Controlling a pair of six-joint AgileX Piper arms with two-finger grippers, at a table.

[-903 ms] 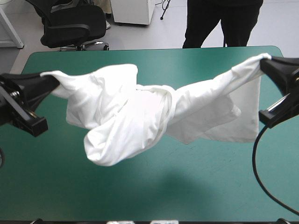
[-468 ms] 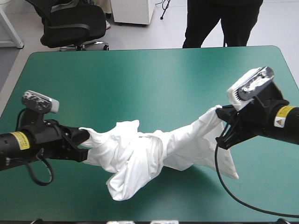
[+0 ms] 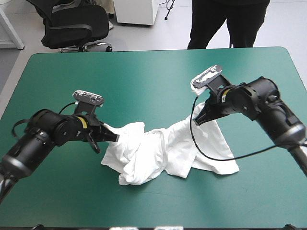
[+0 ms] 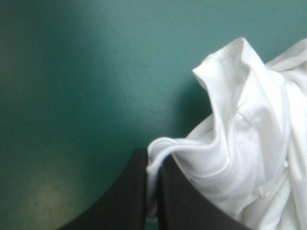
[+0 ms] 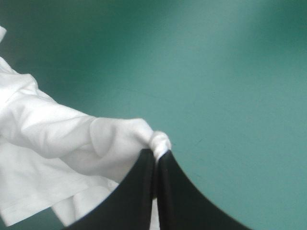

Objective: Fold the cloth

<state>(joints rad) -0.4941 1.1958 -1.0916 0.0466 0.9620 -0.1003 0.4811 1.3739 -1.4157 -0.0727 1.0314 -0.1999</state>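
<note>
The white T-shirt lies twisted and crumpled on the teal-green table, near the front middle. My left gripper is raised at its left end, shut on a pinch of fabric. In the left wrist view the black fingers meet with a fold of the T-shirt squeezed between them. My right gripper holds the T-shirt's right end well above the table, shut on a bunched corner. From the right wrist, the T-shirt trails away beside the fingers, with a small knob of cloth at the tips.
Bare teal-green cover stretches from the T-shirt to the table's far edge and to both sides. The front edge lies a short way beyond the heap's near side.
Both arms have come down and inward from a raised, spread hold. The T-shirt, hanging stretched earlier, now rests on the table in a slack twisted heap, both ends still gripped.
</note>
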